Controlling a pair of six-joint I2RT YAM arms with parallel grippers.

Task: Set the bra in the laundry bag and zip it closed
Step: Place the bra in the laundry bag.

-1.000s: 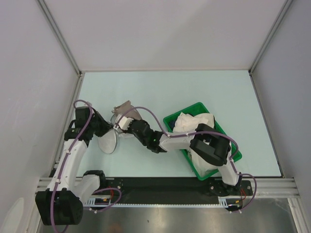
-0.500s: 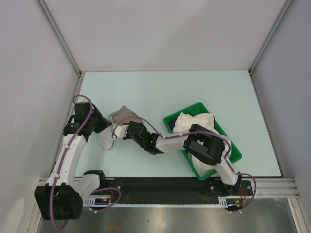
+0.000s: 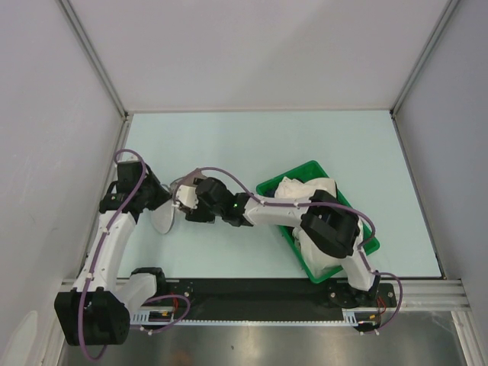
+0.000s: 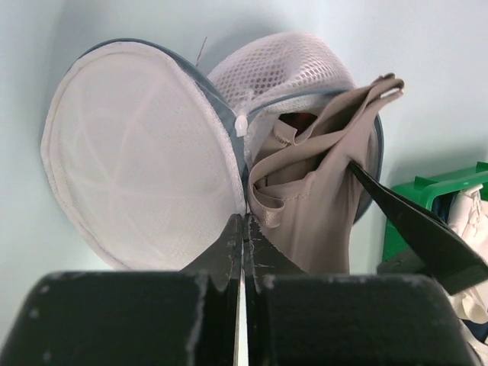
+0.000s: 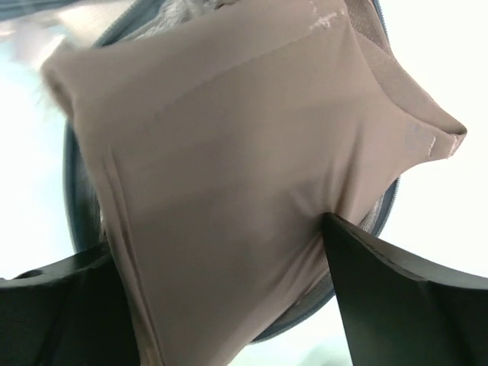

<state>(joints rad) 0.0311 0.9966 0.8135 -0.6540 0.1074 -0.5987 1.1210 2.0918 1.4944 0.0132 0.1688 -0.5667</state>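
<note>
Half of the bra (image 4: pixel 320 183) at most sat in the bag (image 4: pixel 137 160). The rest stood up out of one mesh half and hung over its dark zip rim on the basket side. The bag lay left of centre on the table, and its other half was swung wide open like a shell.

The left gripper (image 4: pixel 242 242) was pressed together, pinching the bag's rim where the two halves meet, which kept the free half back. The right gripper (image 5: pixel 217 232) was spread wide, with a finger on either side of the bunched fabric and clamping nothing.

The step in hand looked like the tuck-in. It would go best by pushing the overhang down and inward, toward the middle of the half that held it. No fold or strap should be left across the zip. The cloth looked soft and likely to spring back, so the left pinch ought to hold until the rim was bare all round. Only then should the halves be brought together, because fabric caught in the teeth was the likely way for the zip to jam.

The table (image 3: pixel 305 137) was pale, smooth and mint-tinted. A green basket (image 3: pixel 305 165) holding white cloth stood to the right, under the right arm. Plain pale walls with metal posts closed in three sides.
</note>
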